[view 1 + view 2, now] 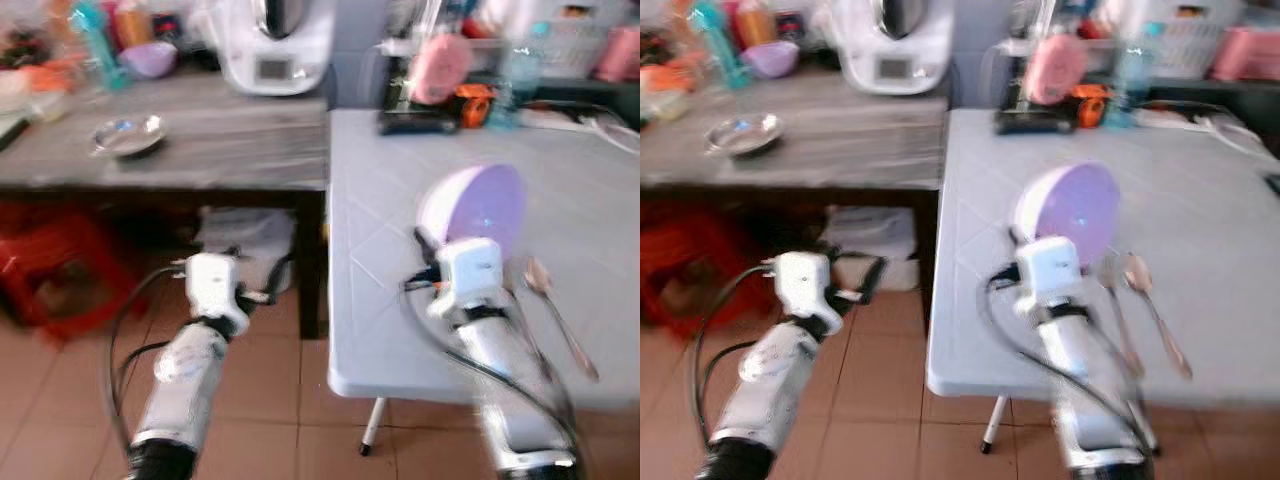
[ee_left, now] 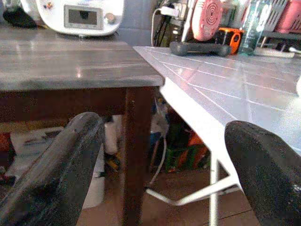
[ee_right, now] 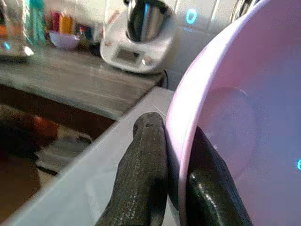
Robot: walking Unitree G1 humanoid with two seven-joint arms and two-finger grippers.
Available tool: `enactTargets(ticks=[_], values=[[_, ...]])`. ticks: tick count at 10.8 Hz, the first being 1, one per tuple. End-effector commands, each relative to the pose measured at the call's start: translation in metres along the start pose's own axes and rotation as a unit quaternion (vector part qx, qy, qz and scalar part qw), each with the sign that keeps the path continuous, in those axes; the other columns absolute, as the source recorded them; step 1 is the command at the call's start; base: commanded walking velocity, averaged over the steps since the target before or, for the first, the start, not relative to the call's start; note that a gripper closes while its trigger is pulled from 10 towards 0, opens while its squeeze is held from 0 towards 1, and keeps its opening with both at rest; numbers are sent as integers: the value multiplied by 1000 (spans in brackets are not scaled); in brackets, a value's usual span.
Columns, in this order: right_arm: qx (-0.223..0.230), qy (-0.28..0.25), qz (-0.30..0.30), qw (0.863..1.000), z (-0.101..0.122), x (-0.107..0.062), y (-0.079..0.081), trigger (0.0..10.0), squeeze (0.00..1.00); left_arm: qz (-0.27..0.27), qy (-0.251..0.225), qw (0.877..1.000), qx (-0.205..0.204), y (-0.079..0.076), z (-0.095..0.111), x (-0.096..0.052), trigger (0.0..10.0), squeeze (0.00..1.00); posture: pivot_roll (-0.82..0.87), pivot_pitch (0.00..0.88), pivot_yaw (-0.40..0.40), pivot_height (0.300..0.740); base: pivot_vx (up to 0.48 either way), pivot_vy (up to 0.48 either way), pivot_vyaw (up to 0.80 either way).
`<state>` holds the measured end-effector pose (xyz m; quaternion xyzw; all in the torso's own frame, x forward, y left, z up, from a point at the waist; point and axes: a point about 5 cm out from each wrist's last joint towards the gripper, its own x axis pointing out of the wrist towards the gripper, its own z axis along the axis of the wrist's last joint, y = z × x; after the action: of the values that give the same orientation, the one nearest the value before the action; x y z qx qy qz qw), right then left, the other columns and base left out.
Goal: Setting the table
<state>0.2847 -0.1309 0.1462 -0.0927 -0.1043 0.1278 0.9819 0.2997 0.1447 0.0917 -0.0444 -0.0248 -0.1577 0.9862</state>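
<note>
Clamped on the rim of the lilac bowl (image 1: 475, 212) was the right gripper (image 3: 175, 155); light, stiff, slippery plastic was judged. Left gripper (image 2: 164, 165) hung wide open, empty.

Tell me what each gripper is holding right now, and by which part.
The right gripper pinches the purple bowl by its rim, one finger on each side. The left gripper is open and holds nothing.

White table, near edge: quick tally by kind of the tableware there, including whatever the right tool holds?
Purple bowls: 1, the purple bowl, tilted on edge and pinched at its rim by the right tool
Forks: 1, the fork
Spoons: 1, the spoon
Total: 3
</note>
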Motion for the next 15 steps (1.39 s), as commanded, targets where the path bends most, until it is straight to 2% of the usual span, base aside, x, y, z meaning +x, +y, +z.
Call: enactTargets(ticks=[1, 3, 8, 15], values=[[-6, 0, -8, 1000, 1, -2, -6, 10000, 0, -10, -5, 1000, -1, -6, 1, 3, 10000, 0, 4, 1, 30, 740, 0, 326, -650], [-5, 2, -4, 1000, 1, -3, -2, 10000, 0, -7, -6, 1000, 0, -5, 1, 4, 10000, 0, 7, 0, 30, 740, 0, 324, -469], [-15, -4, 5, 1000, 1, -4, 1, 10000, 0, -2, -11, 1000, 5, -3, 2, 7, 10000, 0, 5, 0, 38, 740, 0, 331, 0], [-14, -5, 6, 1000, 1, -5, 2, 10000, 0, 3, -12, 1000, 9, -3, 2, 9, 10000, 0, 2, 0, 37, 740, 0, 337, 533]])
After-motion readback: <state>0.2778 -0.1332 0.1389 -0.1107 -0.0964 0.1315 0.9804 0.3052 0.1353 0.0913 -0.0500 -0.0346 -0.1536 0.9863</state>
